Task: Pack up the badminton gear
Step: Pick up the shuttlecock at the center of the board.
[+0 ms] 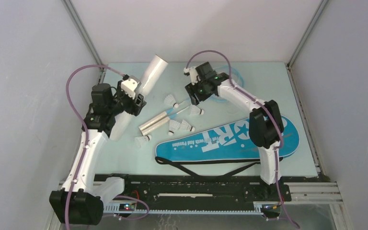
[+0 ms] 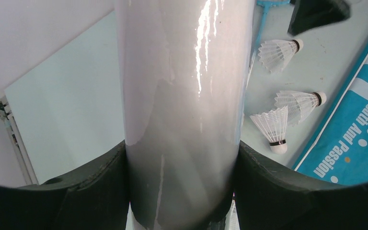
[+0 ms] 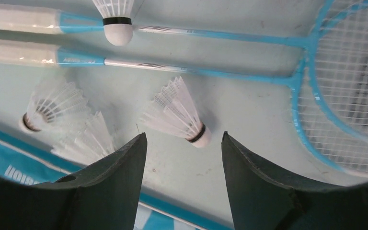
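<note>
Where the right arm (image 1: 242, 98) crosses, the rackets' (image 1: 155, 123) heads are partly hidden.

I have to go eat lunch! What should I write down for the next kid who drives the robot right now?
Left gripper: shut on the white tube, holding it tilted.
Right gripper: open and empty, just above a shuttlecock beside the rackets.
Things: all five shuttlecocks, both rackets and the blue bag lie on the table.
Done: only the tube is picked up; nothing looks packed.
Left: probably shuttlecocks into the tube, then everything into the bag.
</note>
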